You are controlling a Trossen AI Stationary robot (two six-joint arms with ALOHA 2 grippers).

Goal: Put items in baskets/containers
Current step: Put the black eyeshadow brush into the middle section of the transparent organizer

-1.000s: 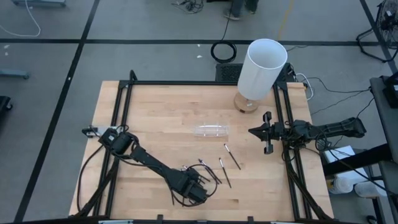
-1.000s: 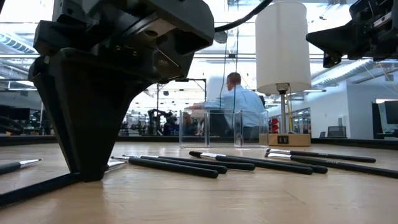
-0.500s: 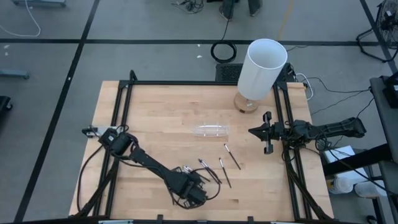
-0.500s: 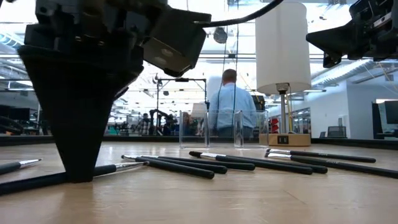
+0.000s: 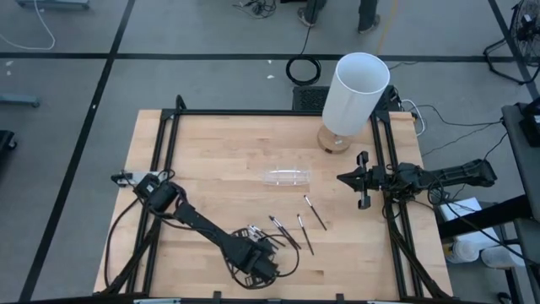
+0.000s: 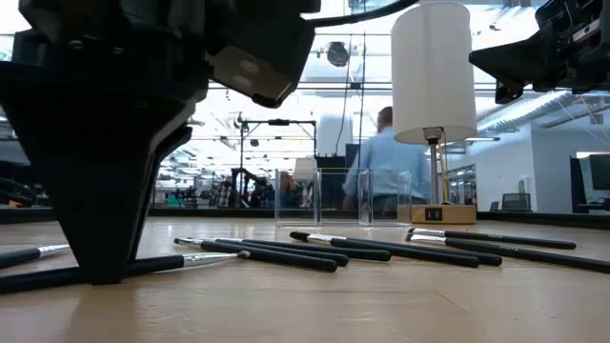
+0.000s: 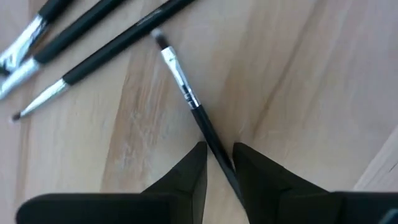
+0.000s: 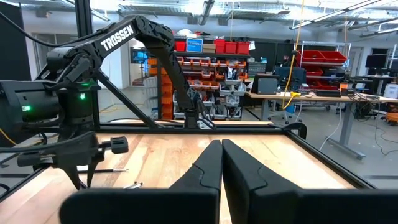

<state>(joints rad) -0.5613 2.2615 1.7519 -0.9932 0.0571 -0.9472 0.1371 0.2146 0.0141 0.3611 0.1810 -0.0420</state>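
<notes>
Pick-up step: left gripper (image 7: 217, 163) down at table, well short of tray (image 5: 287, 177), jaws part open around one stick (image 7: 186, 96), not yet pinching it. Next: lift, carry to tray. Right gripper (image 5: 341, 178) beside tray, closed, empty.

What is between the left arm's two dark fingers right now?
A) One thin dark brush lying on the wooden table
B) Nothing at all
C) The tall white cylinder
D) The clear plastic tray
A: in the left wrist view the left gripper has its fingers on either side of the handle of one thin dark brush, which lies on the table.
</notes>
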